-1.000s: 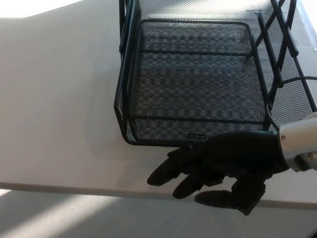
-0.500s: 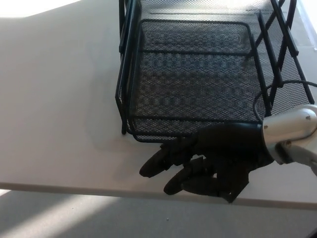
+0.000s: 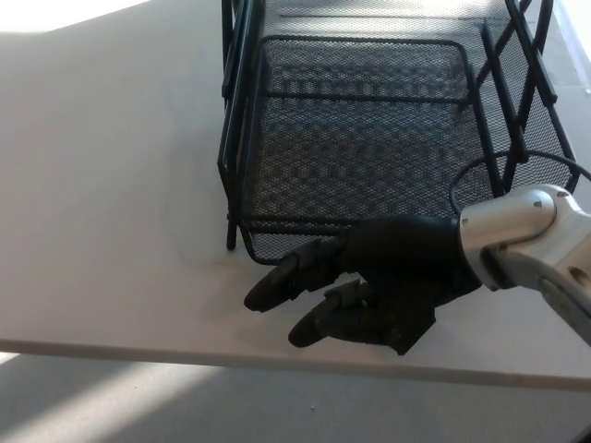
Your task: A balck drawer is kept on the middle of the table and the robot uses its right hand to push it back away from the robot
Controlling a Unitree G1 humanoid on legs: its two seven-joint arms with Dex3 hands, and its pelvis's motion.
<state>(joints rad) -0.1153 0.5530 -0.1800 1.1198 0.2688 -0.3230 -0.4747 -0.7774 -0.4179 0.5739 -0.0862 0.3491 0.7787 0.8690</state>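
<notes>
Pressing the black drawer's [image 3: 360, 157] front, right hand [image 3: 374, 286] above table [image 3: 111, 231].

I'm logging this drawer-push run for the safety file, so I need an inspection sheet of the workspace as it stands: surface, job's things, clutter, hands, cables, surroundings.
Surface: pale table, bare where visible; its near edge runs along the bottom of the view.
Job's things: black mesh drawer sits in a black wire frame on the table, empty inside.
Clutter: nothing seen.
Hands: right hand is against the drawer's near front edge, fingers apart and pointing left, holding nothing. Left hand not in view.
Cables: a thin black cable loops up from the right wrist over the drawer's right side.
Surroundings: grey floor below the table edge, with a sunlit patch at lower left.
</notes>
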